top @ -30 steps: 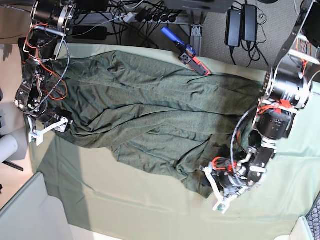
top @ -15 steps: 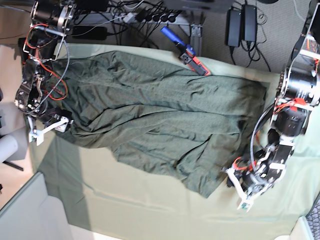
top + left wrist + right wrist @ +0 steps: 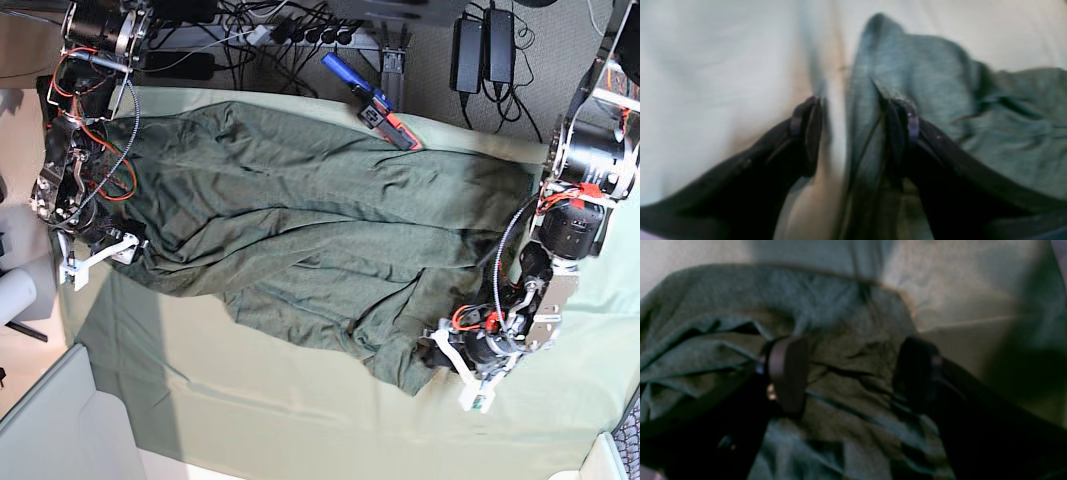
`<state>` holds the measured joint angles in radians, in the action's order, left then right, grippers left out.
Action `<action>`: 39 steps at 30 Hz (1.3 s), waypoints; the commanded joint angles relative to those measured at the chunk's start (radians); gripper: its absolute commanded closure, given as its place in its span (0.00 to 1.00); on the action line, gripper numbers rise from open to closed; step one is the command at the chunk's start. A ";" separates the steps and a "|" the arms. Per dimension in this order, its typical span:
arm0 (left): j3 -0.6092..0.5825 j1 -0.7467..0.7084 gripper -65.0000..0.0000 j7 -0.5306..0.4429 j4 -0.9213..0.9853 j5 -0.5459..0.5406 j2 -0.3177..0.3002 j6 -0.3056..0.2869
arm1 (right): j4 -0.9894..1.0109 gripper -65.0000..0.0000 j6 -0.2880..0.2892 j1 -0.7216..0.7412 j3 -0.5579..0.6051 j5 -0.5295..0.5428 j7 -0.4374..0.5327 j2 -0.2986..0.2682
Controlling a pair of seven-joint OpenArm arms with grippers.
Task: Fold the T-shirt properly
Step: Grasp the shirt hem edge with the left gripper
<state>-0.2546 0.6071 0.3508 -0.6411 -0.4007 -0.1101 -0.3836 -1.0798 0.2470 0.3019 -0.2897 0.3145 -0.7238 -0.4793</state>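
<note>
The dark olive T-shirt (image 3: 300, 230) lies spread and wrinkled across the pale green table cloth (image 3: 250, 400). My left gripper (image 3: 455, 372) sits at the shirt's near right corner. In the left wrist view the left gripper (image 3: 855, 130) is open, with a raised fold of the T-shirt (image 3: 933, 83) between its jaws, close to the right finger. My right gripper (image 3: 100, 250) rests at the shirt's left end. The right wrist view shows the right gripper (image 3: 853, 373) wide open over bunched T-shirt (image 3: 840, 306) fabric, holding nothing.
A blue and red tool (image 3: 375, 105) lies at the table's far edge. Cables and power bricks (image 3: 485, 45) sit on the floor beyond. A white roll (image 3: 15, 295) stands off the table's left side. Bare cloth runs along the near edge.
My left gripper swung out to the right off the shirt, then came back left to the shirt's corner. The right arm has stayed put.
</note>
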 commanded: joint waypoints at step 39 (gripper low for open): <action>0.001 0.033 1.00 0.043 -0.014 0.039 0.158 -0.048 | -0.016 0.33 0.004 0.021 -0.007 0.011 0.041 -0.021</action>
<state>-0.2489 0.6102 0.3958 -0.6415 -0.3279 0.0151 -0.3817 -1.0798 0.2474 0.3019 -0.2897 0.3225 -0.7055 -0.4793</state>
